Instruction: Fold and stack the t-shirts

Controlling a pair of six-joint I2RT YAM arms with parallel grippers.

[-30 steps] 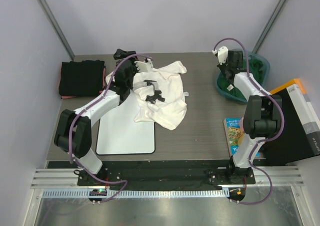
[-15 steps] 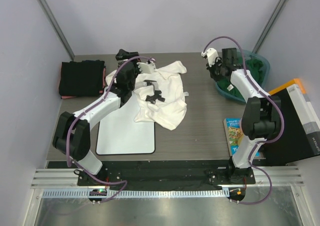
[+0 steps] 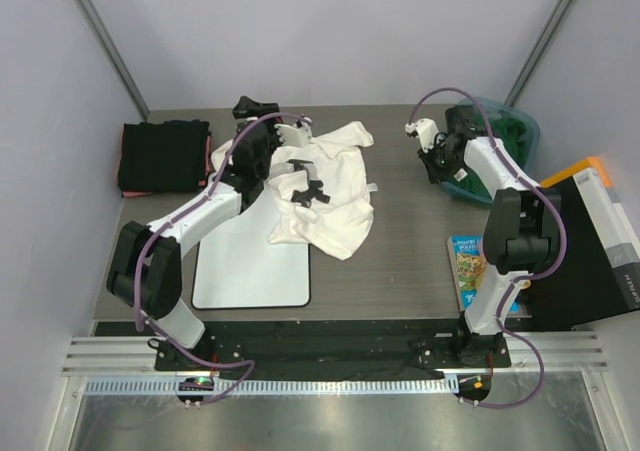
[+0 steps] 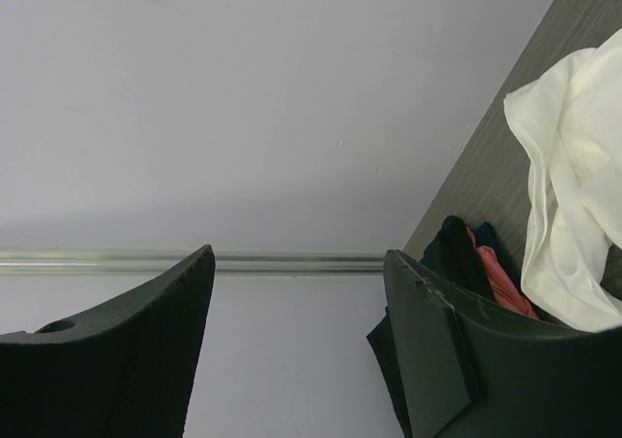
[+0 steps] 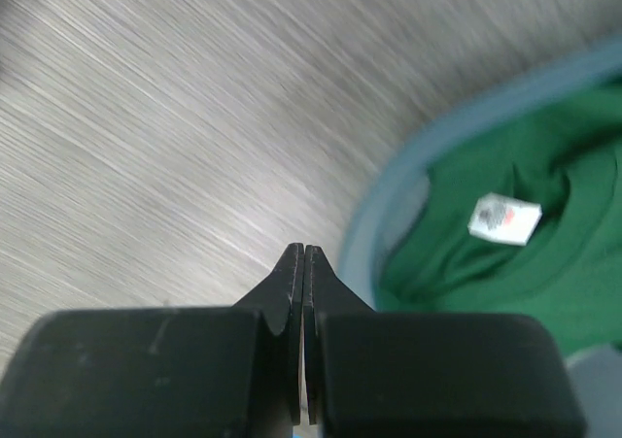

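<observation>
Top external view: a crumpled white t-shirt (image 3: 330, 186) lies mid-tabletop (image 3: 410, 231), its near part draped over the far edge of a white board (image 3: 250, 271).
Far left: folded black t-shirts (image 3: 163, 154) sit in a stack, with a pinkish-red one (image 4: 503, 281) showing at the edge.
Far right: a green t-shirt (image 5: 486, 273) sits inside a teal basket (image 5: 389, 200).
Left arm: the left end effector (image 4: 301, 263) is spread wide with nothing between its fingers, beside the white t-shirt's far left.
Right arm: the right end effector (image 5: 304, 255) has its fingers pressed together, gripping nothing, at the basket's rim.
</observation>
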